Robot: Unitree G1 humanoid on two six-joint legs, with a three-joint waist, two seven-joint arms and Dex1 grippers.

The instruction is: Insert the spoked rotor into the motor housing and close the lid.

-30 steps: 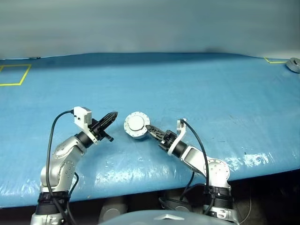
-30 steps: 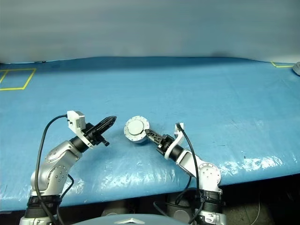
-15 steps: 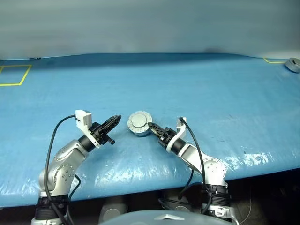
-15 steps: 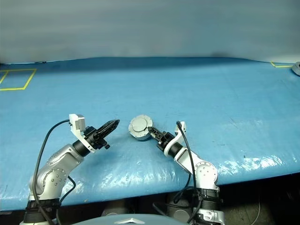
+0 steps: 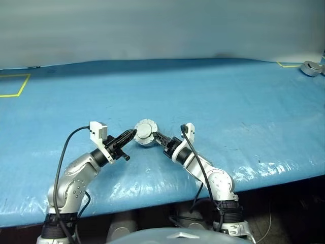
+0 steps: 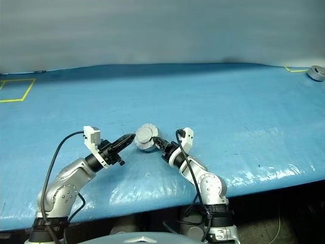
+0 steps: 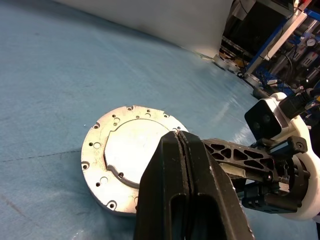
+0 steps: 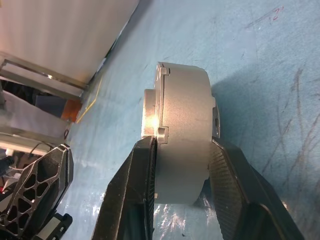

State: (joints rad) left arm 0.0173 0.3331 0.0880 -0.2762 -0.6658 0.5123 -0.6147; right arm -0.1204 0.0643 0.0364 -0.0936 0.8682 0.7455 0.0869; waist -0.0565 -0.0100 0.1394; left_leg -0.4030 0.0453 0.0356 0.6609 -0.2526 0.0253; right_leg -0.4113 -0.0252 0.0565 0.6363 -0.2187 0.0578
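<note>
Item 1: motor housing [image 5: 144, 133], round silver-grey cylinder w/ the lid [image 7: 131, 150] seated on top, plain face up, raised middle circle, small holes round the rim. Loc.: on blue table cover [image 5: 213, 96], near front edge, centre, between the two arms; whether its base sits flat on the cover, cannot tell. Rotor: can't make out, housing is capped. Item 2: right gripper [image 8: 182, 165], jaws clamped across the housing's thickness, one finger [image 8: 131, 200] against the lid face edge, the other against the opposite face; approaches from the robot's right side, pointing fwd and to the left. Item 3: left gripper [image 5: 131, 134], fingers pressed together, nothing between them; tip just beside the lid's rim on the robot's left side, contact or small gap, can't tell; in left wrist view the closed fingers [image 7: 180, 185] overlap the lid's near edge. Item 4: yellow tape square [image 6: 15, 89], far left of cover, well apart from the work. Item 5: small grey round object [image 5: 308, 67], far right corner of cover by another yellow tape mark; too small to identify. Background: pale wall behind table.
</note>
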